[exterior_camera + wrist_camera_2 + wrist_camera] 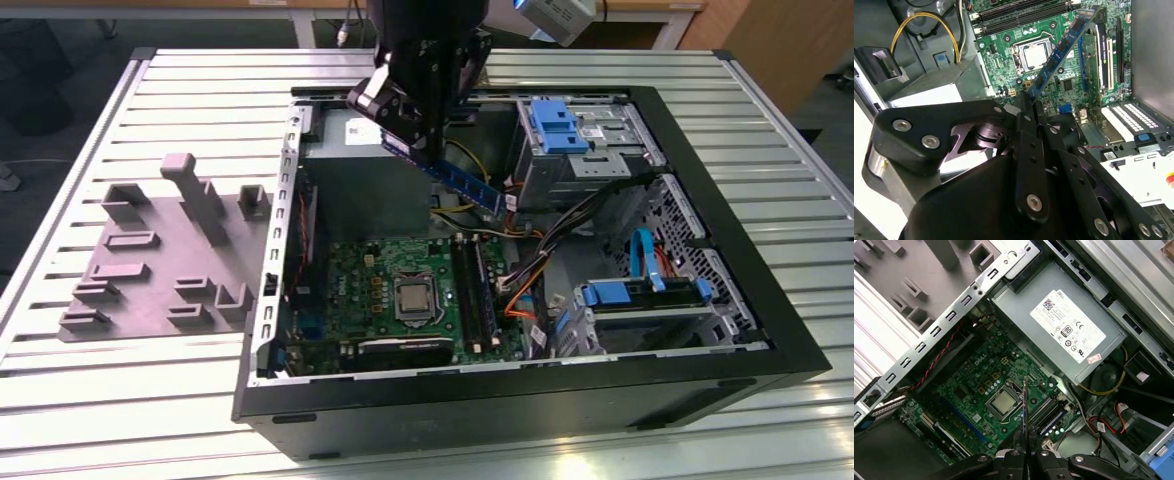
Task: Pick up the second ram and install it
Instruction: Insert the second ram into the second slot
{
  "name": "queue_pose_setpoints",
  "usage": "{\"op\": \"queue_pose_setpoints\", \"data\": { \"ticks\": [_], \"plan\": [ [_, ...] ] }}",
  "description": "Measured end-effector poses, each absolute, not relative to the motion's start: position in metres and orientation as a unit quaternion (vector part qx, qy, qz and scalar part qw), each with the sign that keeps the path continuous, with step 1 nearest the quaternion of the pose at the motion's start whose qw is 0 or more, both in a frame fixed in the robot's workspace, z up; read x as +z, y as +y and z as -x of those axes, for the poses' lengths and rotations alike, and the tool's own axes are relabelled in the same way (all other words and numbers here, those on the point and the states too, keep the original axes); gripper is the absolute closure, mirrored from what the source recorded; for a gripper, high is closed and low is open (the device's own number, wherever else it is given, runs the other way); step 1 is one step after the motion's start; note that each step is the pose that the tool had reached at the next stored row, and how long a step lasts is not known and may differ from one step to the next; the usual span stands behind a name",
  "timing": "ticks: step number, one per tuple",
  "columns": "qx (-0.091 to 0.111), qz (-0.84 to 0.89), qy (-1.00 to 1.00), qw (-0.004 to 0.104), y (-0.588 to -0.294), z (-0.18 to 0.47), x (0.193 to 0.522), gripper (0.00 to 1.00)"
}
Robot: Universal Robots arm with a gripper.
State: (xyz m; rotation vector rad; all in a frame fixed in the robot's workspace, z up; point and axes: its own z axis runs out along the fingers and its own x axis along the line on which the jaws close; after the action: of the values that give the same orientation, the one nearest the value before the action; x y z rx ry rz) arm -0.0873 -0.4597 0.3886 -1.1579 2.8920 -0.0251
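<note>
An open computer case [747,350] lies on its side on a slatted metal table [80,400], with a robot arm reaching down over it from above. The gripper [400,135] is clenched partway along the second ram [467,183], a long thin blue-green memory stick, and holds it in the air over the inside of the case, tilted so it slopes down toward the exterior view's right. In the second wrist view the stick [1064,47] juts out from between the closed fingers [1026,125], its black chips visible along one face, with the green motherboard [1004,70] well below it. In the first wrist view the stick [1024,410] appears edge-on as a thin dark line rising from the gripper [1024,452], hanging above the processor [1003,404] and near the black memory sockets [1046,412]. So the pick-up part of the job looks done: the stick is off the grey moulded tray [160,260], which sits on the table at the exterior view's left, beside the case. The install part is not done: the stick is apart from the board, not lined up flat with the sockets [470,285], and nothing shows it seated. Whether a first stick already sits in one of the sockets is hard to tell. A grey power supply [1064,335], yellow cables [924,30] and blue drive brackets [554,125] surround the work area.
</note>
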Motion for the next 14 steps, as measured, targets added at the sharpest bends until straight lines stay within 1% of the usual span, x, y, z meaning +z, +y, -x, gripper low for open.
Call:
{"op": "queue_pose_setpoints", "data": {
  "ticks": [14],
  "plan": [
    [-0.009, 0.337, 0.941, 0.013, -0.4597, 0.0873, 0.3885, 0.86]
  ]
}}
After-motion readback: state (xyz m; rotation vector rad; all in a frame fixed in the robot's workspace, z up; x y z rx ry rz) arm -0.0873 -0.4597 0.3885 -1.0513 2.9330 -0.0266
